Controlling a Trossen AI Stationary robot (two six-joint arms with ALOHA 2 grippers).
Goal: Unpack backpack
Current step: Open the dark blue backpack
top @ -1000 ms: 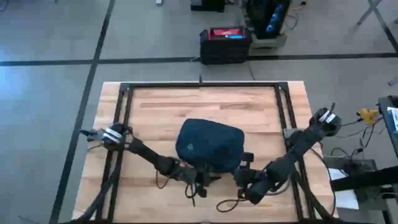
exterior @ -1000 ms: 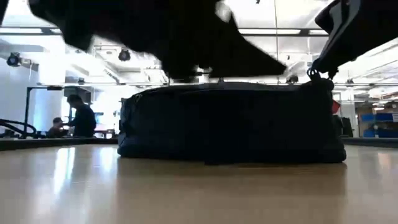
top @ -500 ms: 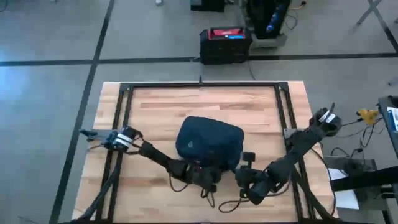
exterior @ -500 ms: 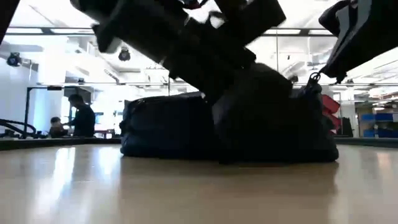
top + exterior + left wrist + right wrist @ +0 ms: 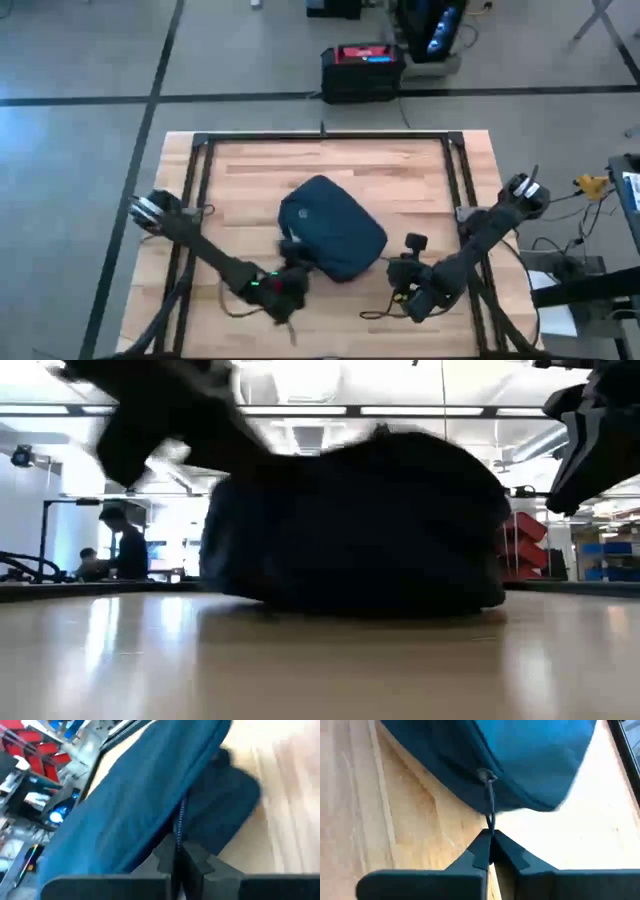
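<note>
The left gripper sits at the bottom centre of its wrist view with both fingers pressed together on a thin zipper pull that runs up to the seam of the backpack. In the high view this gripper lies at the lower middle of the frame, touching the lower left edge of the backpack. The right gripper is likewise clenched, pinching a dark cord that ends in a small pull ring on the bag's lower edge; in the high view it is to the lower right of the bag, just beside it. The navy backpack lies near the middle of the wooden table, its long axis slanting from upper left to lower right of the frame. In the low view the backpack bulges up across the centre, resting on the table, with blurred dark arm parts at the upper left and upper right.
</note>
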